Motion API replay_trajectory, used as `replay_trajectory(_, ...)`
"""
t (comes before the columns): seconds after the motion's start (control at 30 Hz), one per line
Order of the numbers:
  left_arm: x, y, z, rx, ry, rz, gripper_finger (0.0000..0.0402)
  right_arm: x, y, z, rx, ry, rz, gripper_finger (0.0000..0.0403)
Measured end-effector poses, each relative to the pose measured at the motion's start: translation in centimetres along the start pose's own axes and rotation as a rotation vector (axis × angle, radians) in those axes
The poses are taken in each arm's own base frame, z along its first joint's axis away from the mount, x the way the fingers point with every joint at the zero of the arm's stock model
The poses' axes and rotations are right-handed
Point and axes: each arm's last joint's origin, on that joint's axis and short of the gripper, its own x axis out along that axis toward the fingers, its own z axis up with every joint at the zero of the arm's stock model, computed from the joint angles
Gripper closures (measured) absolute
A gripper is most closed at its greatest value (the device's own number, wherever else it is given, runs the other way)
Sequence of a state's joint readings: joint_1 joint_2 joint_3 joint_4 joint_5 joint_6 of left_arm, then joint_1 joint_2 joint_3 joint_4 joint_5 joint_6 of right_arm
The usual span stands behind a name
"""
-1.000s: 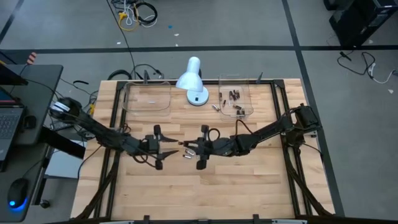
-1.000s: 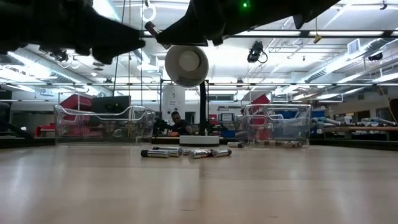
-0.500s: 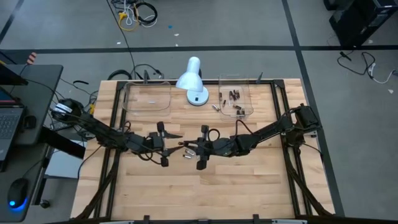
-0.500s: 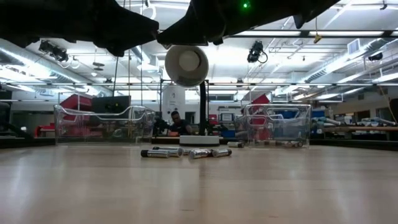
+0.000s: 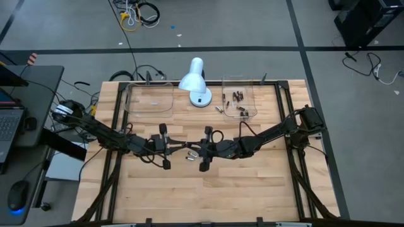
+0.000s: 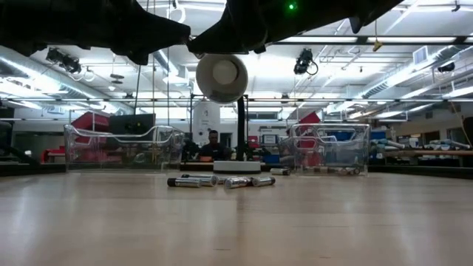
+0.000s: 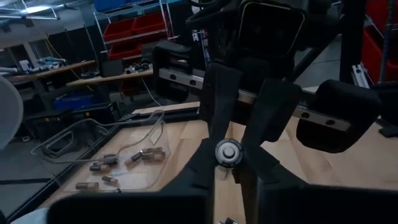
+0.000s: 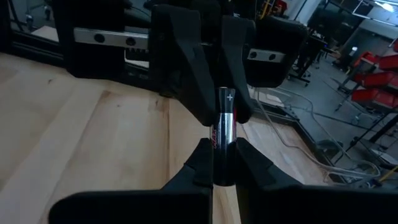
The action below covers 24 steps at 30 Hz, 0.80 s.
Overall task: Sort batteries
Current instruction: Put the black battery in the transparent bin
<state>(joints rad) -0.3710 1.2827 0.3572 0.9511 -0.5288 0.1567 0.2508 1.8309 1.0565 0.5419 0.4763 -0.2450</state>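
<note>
One silvery battery (image 8: 224,127) with a dark label hangs in the air between my two grippers, above the middle of the table. My left gripper (image 5: 182,145) reaches in from the left and my right gripper (image 5: 192,148) from the right, tip to tip, each shut on one end of it. A few loose batteries (image 5: 189,156) lie on their sides on the wood just below. More batteries (image 5: 238,101) lie in the clear tray (image 5: 254,94) at the back right. My left gripper pinches the battery's plus-marked end (image 8: 229,98) between its two fingers (image 8: 189,74). The fingers come level from the table's left and lie along the battery, which is lifted clear and roughly level. My right gripper pinches the opposite end (image 8: 222,155) between its two fingers (image 8: 202,163). It comes level from the table's right, with its fingers along the battery.
A white desk lamp (image 5: 196,82) stands at the back centre. A second clear tray (image 5: 150,99) sits at the back left. One battery lies just outside the right tray. Bare wood stretches along the near half of the table.
My left gripper has moved toward the table's right, up to the battery that my right gripper holds out, and has shut on its free end. My right gripper and the battery have kept still.
</note>
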Motion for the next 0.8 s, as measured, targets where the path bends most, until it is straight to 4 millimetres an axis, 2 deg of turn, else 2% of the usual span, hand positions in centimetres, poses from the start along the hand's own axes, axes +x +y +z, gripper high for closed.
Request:
replay_trajectory(0.07, 0.0, 0.0, 0.0, 0.0, -0.002, -0.004, 0.0381, 0.0, 0.0, 0.0, 0.012, -0.001, 0.0, 0.0368)
replay_trajectory(0.3, -0.5, 0.4, 0.8, -0.021, -0.018, 0.079, 0.0381, -0.1, 0.1, 0.1, 0.067, 0.007, -0.058, 0.0263)
replay_trajectory(0.43, -1.2, 0.9, 1.7, -0.03, -0.018, 0.123, 0.0381, -0.5, 0.6, 0.2, 0.067, 0.016, -0.111, 0.0228)
replay_trajectory(0.63, -3.3, 2.7, 2.5, -0.07, 0.074, 0.253, 0.0381, -1.3, 1.2, 0.5, 0.069, 0.037, -0.222, 0.0225)
replay_trajectory(0.8, -5.8, 4.9, 2.6, -0.12, 0.163, 0.38, 0.0381, -2.0, 0.6, 0.9, 0.159, 0.067, -0.242, 0.0242)
